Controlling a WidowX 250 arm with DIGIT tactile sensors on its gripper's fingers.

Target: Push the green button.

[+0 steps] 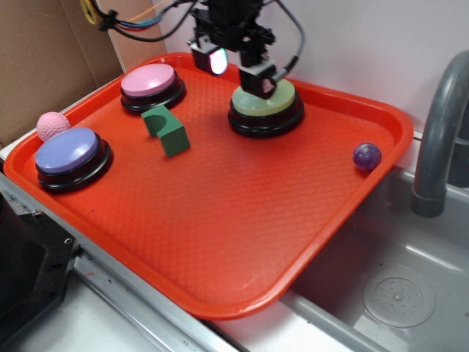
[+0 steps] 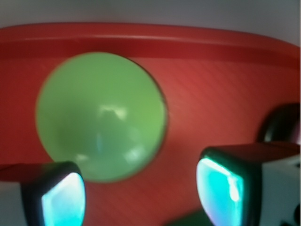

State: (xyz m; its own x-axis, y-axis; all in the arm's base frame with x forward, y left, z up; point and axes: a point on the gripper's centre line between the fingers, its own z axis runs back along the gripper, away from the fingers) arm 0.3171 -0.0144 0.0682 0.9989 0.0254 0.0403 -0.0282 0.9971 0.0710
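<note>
pincer: my gripper [image 1: 238,71] is spread, fingers apart with a clear gap, nothing pinched; in the wrist view both fingertips [image 2: 61,200] sit at the bottom edge, glowing teal on their inner faces
pincer vs landmark: one finger sits over the top of the green button [image 1: 265,108], contact can't be judged; the other hangs off its left side over bare tray
green button: pale yellow-green dome on a black round base, back centre of the red tray [image 1: 220,242], near the far rim; in the wrist view [image 2: 101,115] it fills the upper left, blurred
dark green block [image 1: 166,130]: left of the green button, arch cut in one side, lying tilted
pink-topped button [image 1: 152,85]: further left of the green button, near the far-left rim
purple-topped button [image 1: 72,157]: well left and nearer the camera than the green button
pink ball [image 1: 52,125]: just behind the purple-topped button, at the tray's left rim
purple ball [image 1: 366,156]: right of the green button, near the right rim
writing: none readable anywhere
hidden/cut off: my arm is cropped at the top; grey faucet [image 1: 438,139] cut by the right edge; dark rounded thing at the wrist view's right edge unclear
</note>
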